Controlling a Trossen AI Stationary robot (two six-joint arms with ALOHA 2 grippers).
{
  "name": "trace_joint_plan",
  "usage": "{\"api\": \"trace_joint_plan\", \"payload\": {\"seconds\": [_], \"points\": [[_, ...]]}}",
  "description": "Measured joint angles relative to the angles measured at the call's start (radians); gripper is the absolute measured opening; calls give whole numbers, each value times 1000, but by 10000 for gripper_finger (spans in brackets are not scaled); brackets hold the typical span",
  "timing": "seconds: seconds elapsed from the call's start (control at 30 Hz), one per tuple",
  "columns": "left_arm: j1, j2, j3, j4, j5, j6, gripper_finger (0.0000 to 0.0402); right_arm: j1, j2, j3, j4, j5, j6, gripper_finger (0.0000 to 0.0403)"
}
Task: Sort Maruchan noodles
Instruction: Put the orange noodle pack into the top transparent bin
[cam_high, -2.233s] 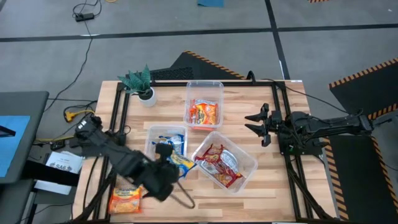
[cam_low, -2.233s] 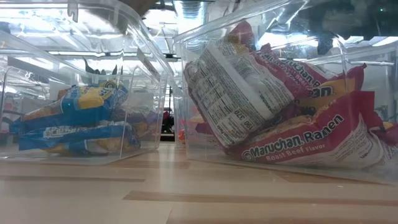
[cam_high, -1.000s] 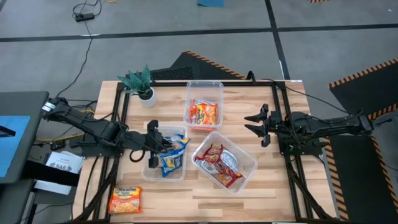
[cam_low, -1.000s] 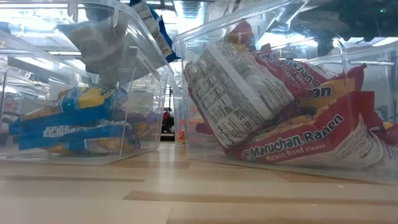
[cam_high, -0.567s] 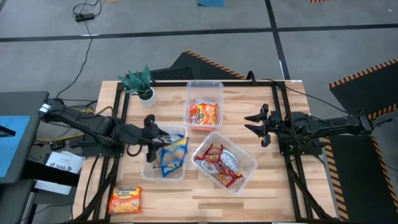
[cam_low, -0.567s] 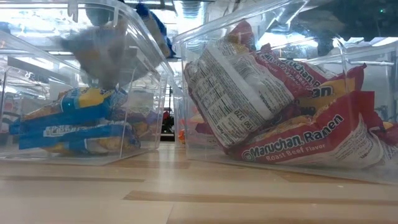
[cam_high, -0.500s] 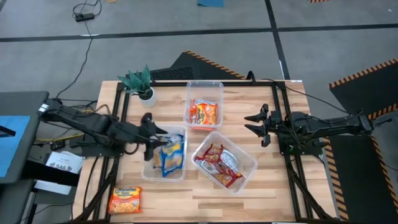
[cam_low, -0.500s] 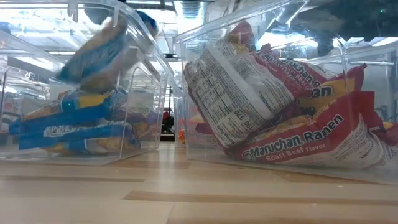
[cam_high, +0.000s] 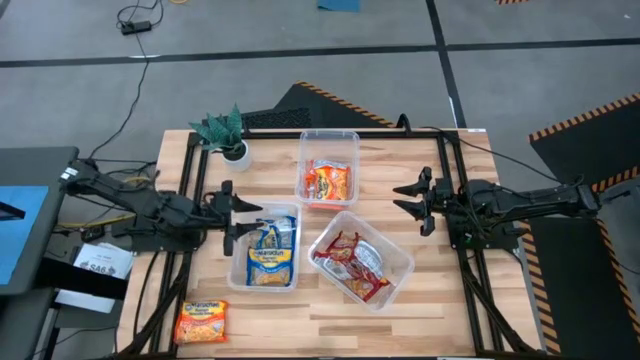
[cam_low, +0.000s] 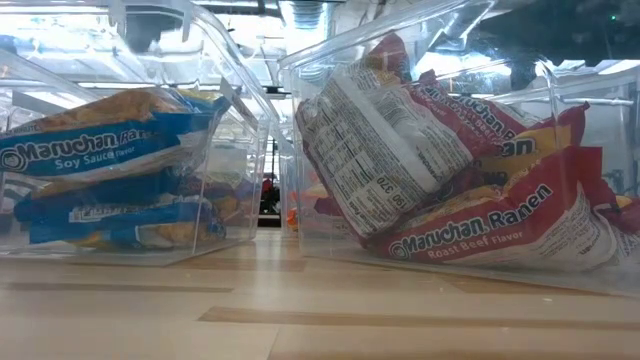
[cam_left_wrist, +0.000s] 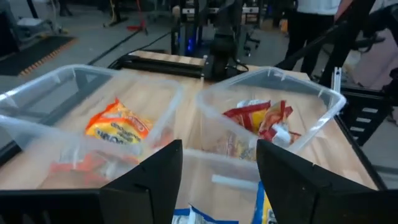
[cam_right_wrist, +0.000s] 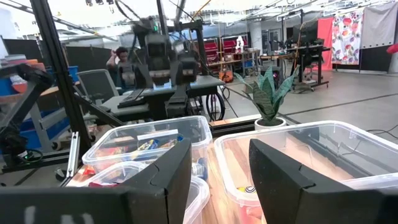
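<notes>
Hovering just off the left wall of the blue-packet bin (cam_high: 237, 272), the left gripper (cam_high: 230, 217) held its fingers spread and empty, its arm reaching in high from the table's left edge. Across the table, the right gripper (cam_high: 412, 200) waited, also spread. A blue Soy Sauce packet (cam_high: 268, 257) lay label-up on the blue stack. Red packets (cam_high: 351, 262) filled the angled bin (cam_high: 403, 259), an orange packet (cam_high: 327, 182) sat in the far bin (cam_high: 329, 139), and another orange packet (cam_high: 201, 321) lay loose on the table (cam_high: 450, 290) near its front-left corner.
</notes>
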Motion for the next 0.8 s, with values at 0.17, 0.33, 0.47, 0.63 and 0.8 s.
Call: {"api": "trace_joint_plan", "payload": {"seconds": [0.17, 0.33, 0.47, 0.63, 0.8], "points": [[15, -48, -200, 325, 28, 84, 192, 0, 0, 0, 2, 0, 0, 182], [90, -95, -287, 498, 140, 133, 192, 0, 0, 0, 5, 0, 14, 182], [151, -118, -289, 500, 275, 84, 192, 0, 0, 0, 5, 0, 16, 182], [166, -118, -289, 547, 438, 56, 192, 0, 0, 0, 5, 0, 17, 182], [164, -118, -289, 600, 465, 53, 192, 0, 0, 0, 4, 0, 18, 182]]}}
